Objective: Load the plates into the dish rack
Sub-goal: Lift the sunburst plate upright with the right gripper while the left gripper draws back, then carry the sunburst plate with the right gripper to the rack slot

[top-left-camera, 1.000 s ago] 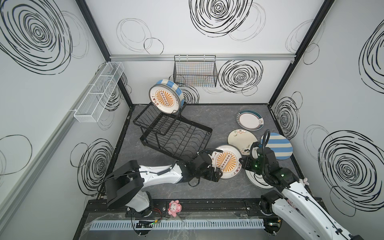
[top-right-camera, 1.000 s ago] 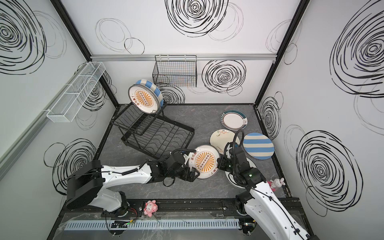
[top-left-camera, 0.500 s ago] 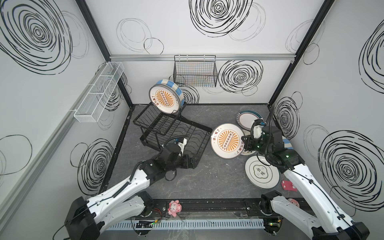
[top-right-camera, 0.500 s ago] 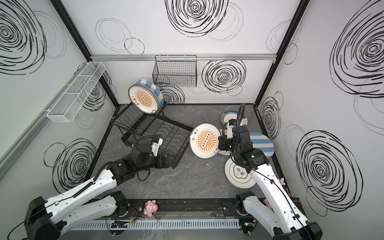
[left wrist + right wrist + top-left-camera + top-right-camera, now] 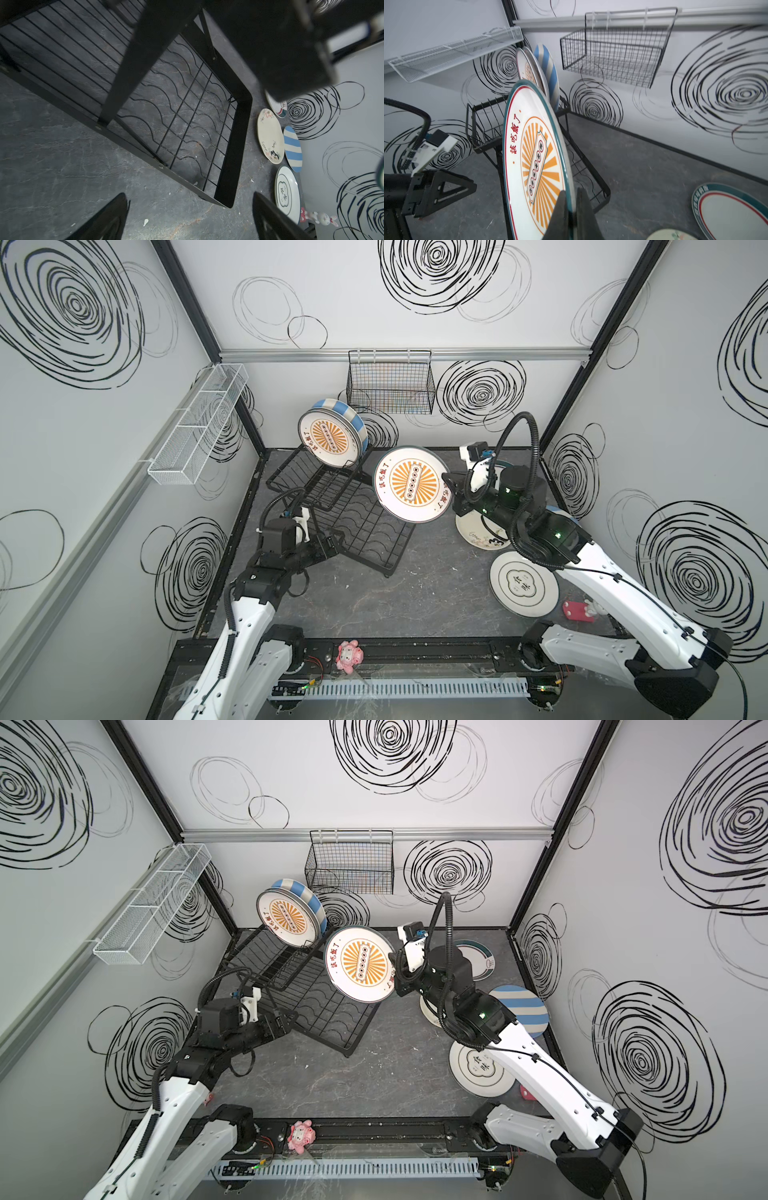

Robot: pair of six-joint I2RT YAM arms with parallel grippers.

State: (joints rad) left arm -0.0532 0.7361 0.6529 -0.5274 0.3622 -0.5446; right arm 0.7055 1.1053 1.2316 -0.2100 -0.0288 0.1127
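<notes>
Floor (image 5: 374, 605) of dark grey stone, white walls (image 5: 457, 294) with black swirls all round.
The black dish rack (image 5: 357, 526) sits left of the middle in both top views, with a sun plate (image 5: 330, 437) and a striped plate (image 5: 353, 416) standing on its raised part. The right gripper (image 5: 571, 199) is clamped on the rim of the other sun plate (image 5: 411, 485), held up on edge in the air beside the rack's right side. The left gripper (image 5: 189, 195) is by the rack's lower left side, jaws apart, holding nothing. At the right a flower plate (image 5: 270, 135), a word plate (image 5: 523, 589), a flat striped plate (image 5: 519, 1011) and a green-rim plate (image 5: 484, 963) lie on the floor. A black basket (image 5: 390, 383) hangs on the back wall, a white basket (image 5: 195, 427) on the left wall.
</notes>
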